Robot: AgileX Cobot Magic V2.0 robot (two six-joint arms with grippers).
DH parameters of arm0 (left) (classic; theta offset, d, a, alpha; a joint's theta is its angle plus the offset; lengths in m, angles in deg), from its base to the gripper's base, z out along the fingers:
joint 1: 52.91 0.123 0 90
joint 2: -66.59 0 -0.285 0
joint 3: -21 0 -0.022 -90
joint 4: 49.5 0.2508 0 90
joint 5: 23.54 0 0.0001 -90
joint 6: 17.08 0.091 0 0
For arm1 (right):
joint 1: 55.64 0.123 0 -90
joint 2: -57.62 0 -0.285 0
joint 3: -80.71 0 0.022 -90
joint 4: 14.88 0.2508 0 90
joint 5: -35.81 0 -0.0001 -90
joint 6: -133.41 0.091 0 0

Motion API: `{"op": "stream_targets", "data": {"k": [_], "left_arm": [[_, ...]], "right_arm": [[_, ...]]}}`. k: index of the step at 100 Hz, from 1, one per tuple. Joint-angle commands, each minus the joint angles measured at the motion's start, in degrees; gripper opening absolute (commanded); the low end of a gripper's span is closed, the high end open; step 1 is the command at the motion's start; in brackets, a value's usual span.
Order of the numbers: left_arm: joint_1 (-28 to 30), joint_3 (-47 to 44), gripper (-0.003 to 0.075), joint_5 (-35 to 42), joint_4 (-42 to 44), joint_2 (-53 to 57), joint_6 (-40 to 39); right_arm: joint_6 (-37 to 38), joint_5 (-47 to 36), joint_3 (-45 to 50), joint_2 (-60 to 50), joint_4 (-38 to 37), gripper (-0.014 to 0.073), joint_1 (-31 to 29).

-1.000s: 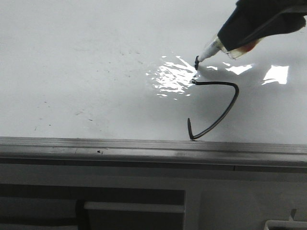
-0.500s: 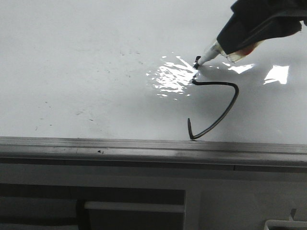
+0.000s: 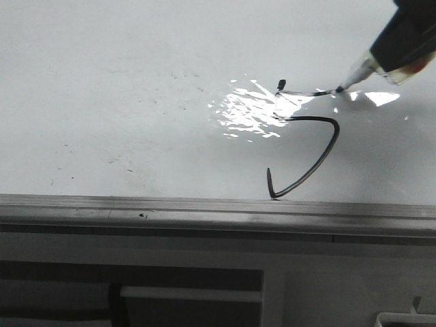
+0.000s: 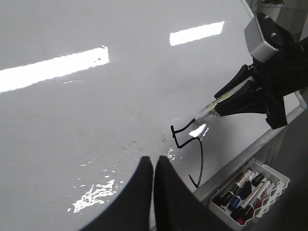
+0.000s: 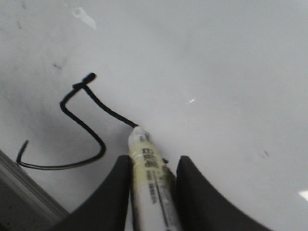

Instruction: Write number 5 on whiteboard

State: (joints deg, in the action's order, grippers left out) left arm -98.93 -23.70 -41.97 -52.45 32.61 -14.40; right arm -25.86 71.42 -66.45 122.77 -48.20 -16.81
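Note:
The whiteboard (image 3: 109, 82) fills the front view, edged by a grey frame strip (image 3: 204, 211). The number 5 (image 3: 327, 150) is a thin black line with a top bar, short stem and hooked tail; it also shows in the left wrist view (image 4: 195, 154) and the right wrist view (image 5: 82, 125). My right gripper (image 5: 154, 166) is shut on a white marker (image 5: 149, 178), whose tip (image 3: 339, 89) touches the board at the right end of the top bar. My left gripper (image 4: 154, 161) is shut and empty, above the board to the left of the 5.
A white tray (image 4: 250, 192) with several markers sits beyond the board's frame by the 5's tail. Bright light reflections (image 3: 248, 109) lie on the board next to the 5. Small dark specks (image 3: 122, 160) mark the board's left part.
The marker tip has moved right from the top of the stem, drawing the top bar of the 5. The right gripper moved right with it.

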Motion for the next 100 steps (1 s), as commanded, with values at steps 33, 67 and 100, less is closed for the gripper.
{"op": "stream_targets", "data": {"k": [33,67,100], "left_arm": [[0.08,1.61,0.0,3.99,-0.91,-0.19,-0.51],[-6.69,4.23,0.0486,-2.72,-3.19,-12.06,9.53],[-18.9,9.39,0.0375,-2.36,6.53,-27.83,17.97]], "right_arm": [[1.12,-13.78,-1.06,-8.08,-4.9,-0.0063,2.9],[-6.57,-16.1,-1.38,-3.48,-4.9,-0.0071,17.47],[-6.94,-11.17,-1.38,0.95,-4.9,-0.0071,27.46]]}}
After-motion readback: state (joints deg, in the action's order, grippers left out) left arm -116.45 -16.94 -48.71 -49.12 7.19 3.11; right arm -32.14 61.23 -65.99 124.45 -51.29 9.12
